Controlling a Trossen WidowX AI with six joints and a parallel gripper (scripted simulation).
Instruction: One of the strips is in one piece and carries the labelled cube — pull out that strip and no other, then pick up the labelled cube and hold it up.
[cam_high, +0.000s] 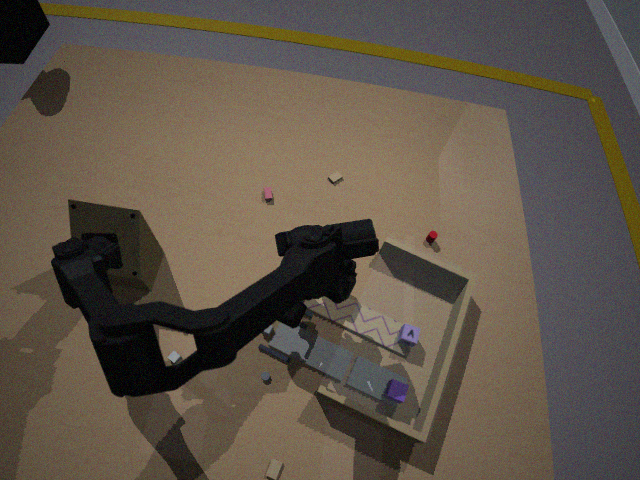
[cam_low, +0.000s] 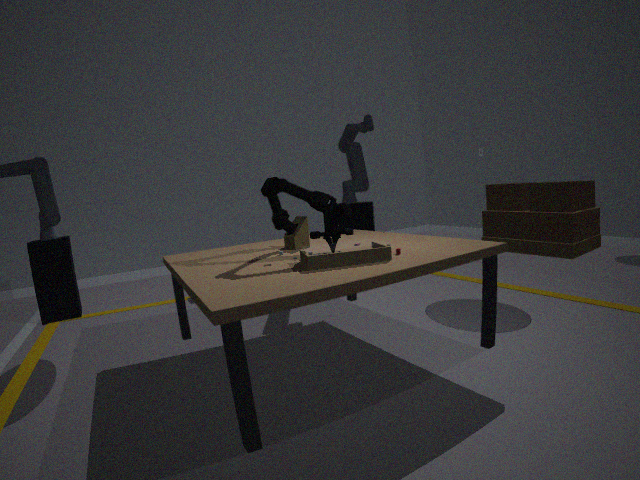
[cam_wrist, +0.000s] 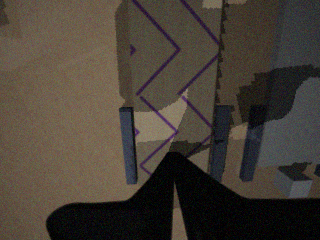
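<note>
A pale strip with purple zigzags (cam_high: 361, 321) (cam_wrist: 155, 117) lies in the open-ended tray (cam_high: 446, 361) (cam_low: 346, 259). The light purple cube labelled A (cam_high: 409, 334) sits on its far end. Beside it is a grey-blue strip (cam_high: 329, 359) (cam_wrist: 295, 117), with a gap across it, and a dark purple cube (cam_high: 397, 390) on its far end. My gripper (cam_low: 333, 251) (cam_wrist: 172, 157) points down, shut and empty, with its tips over the near part of the zigzag strip. The arm hides the tips in the top view; the height above the strip is unclear.
Short blue rails (cam_wrist: 128, 145) (cam_wrist: 220, 145) flank the zigzag strip's near end; another rail (cam_wrist: 250, 145) stands by the grey strip. A red cylinder (cam_high: 431, 237), pink block (cam_high: 267, 194), tan block (cam_high: 335, 177), grey cylinder (cam_high: 265, 377) and white cube (cam_high: 174, 357) lie outside the tray.
</note>
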